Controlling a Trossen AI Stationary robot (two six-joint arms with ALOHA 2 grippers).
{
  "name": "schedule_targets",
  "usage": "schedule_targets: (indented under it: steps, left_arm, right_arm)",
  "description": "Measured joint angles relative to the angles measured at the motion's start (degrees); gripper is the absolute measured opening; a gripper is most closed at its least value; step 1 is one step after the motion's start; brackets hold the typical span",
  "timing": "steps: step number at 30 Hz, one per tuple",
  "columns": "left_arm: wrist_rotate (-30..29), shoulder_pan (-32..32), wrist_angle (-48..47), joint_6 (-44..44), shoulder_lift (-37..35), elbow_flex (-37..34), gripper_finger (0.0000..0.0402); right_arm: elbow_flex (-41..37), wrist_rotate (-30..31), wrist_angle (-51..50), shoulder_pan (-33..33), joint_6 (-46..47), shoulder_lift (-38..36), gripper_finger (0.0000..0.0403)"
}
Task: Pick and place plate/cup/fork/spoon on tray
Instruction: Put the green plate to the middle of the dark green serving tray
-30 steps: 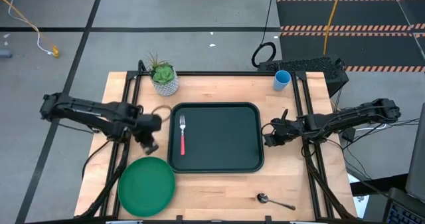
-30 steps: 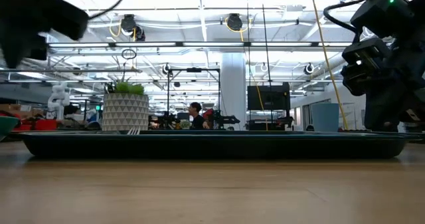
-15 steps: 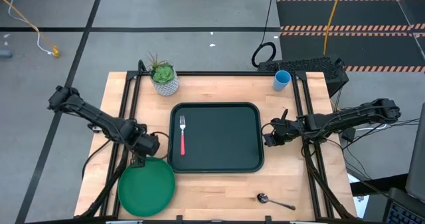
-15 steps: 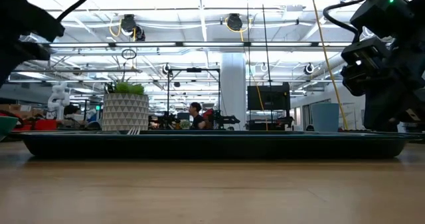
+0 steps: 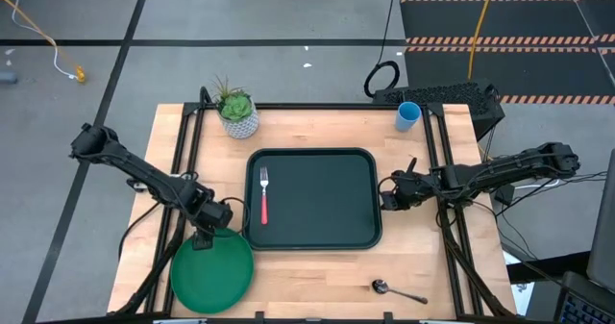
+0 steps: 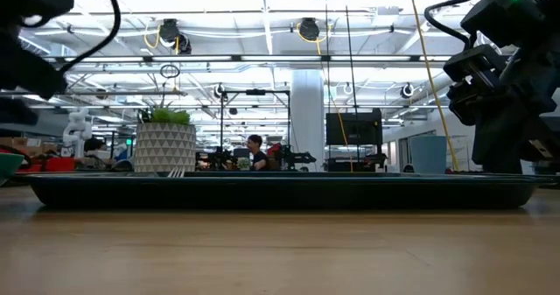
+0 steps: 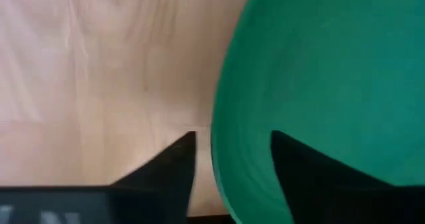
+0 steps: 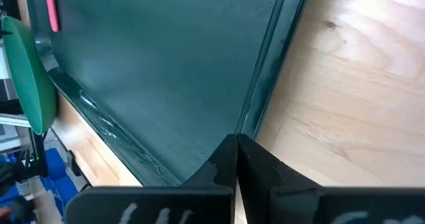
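overhead view: left tool (image 5: 204, 239) hangs over the far rim of the plate (image 5: 212, 269), fingers spread. the tray (image 5: 312, 236) sits just beside it, with the fork (image 5: 264, 198) lying inside near that side. right tool (image 5: 387, 194), pressed together, hovers at the tray's opposite edge; the spoon (image 5: 396, 289) lies on the desk (image 5: 307, 278) nearer the front, the cup (image 5: 408, 115) farther back.

left wrist view: one finger (image 7: 166, 174) stands outside the plate's rim (image 7: 222, 171), the other over the green; contact seems likely, though i cannot tell.

right wrist view: closed fingers (image 8: 232, 161) point at the tray rim (image 8: 265, 78).
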Motion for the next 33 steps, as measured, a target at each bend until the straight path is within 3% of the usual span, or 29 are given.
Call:
schedule_targets:
  steps: [7, 8, 17, 23, 26, 33]
  left_arm:
    - [7.3, 0.0, 2.6, -1.3, 0.0, -2.4, 0.0024]
    - [7.8, 0.0, 2.5, -1.4, -0.2, -2.3, 0.0016]
    - [12.0, 0.0, 2.4, -5.8, -1.7, -0.6, 0.0008]
    - [12.7, 0.7, 1.4, -16.5, -1.9, 3.8, 0.0007]
    - [9.3, 1.7, 1.4, -24.3, -1.9, 6.3, 0.0007]
    - [-5.9, 4.8, 1.8, -41.7, -1.9, 10.3, 0.0007]
  right_arm:
    - [0.0, 0.0, 0.0, 0.0, 1.0, 0.0, 0.0000]
    - [0.0, 0.1, 0.0, 0.0, 1.0, 0.0, 0.0000]
    - [0.0, 1.7, -0.1, 0.0, 0.3, 0.0, 0.0000]
    - [0.0, 1.8, -0.5, 0.0, -0.7, 0.0, 0.0000]
    - [0.0, 1.7, -0.5, 0.0, -0.8, 0.0, 0.0000]
    - [0.0, 1.7, -0.3, 0.0, -4.0, 0.0, 0.0000]
